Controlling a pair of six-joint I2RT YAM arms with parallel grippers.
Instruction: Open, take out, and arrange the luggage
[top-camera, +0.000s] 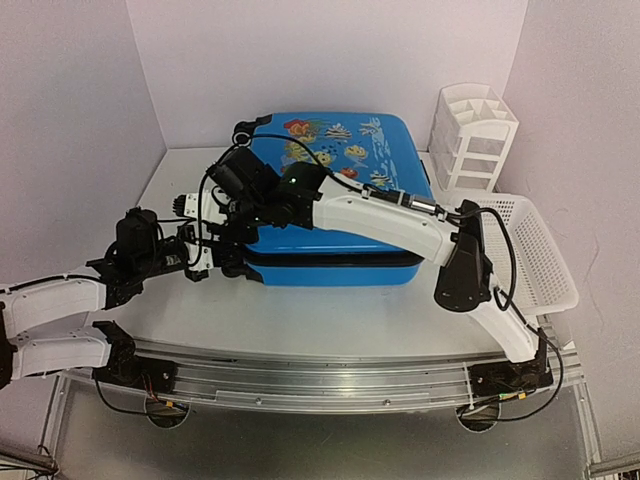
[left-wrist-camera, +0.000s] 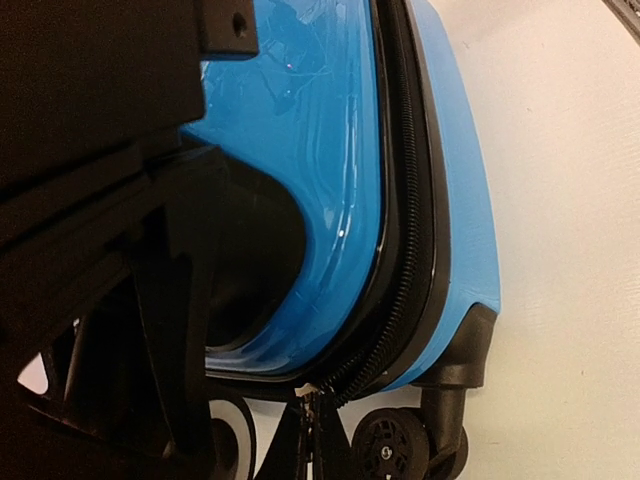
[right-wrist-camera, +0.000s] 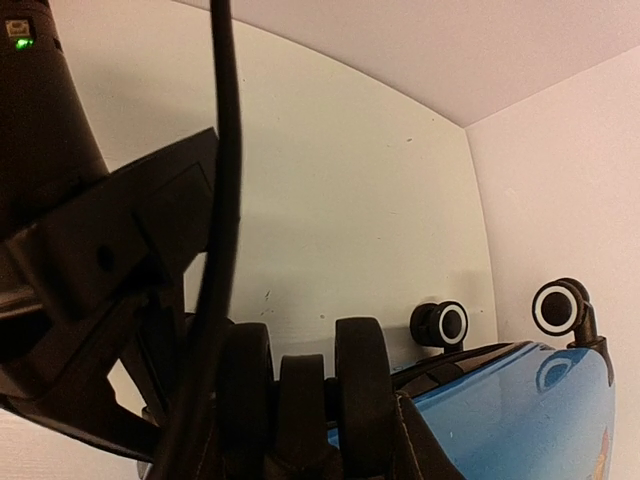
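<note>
The luggage lies flat in the middle of the top view, fish-print lid upward, on the white table; its wheels point to the left of the frame. As far as the pictures show, it is closed; in the left wrist view the black zipper band runs unbroken between the two blue shells, and the zipper pulls hang at the lower edge beside a wheel. I judge the task barely begun: opening is in hand, and taking out and arranging are all left.

Both arms crowd the case's left corner in the top view. The left gripper is fully closed just beside the shell, though whether it pinches anything is hidden; the right gripper sits above that corner, and I cannot tell how wide its jaws stand or whether they hold anything.

The white basket and organizer stand at the right of the frame; no brand, label or writing is legible anywhere.
</note>
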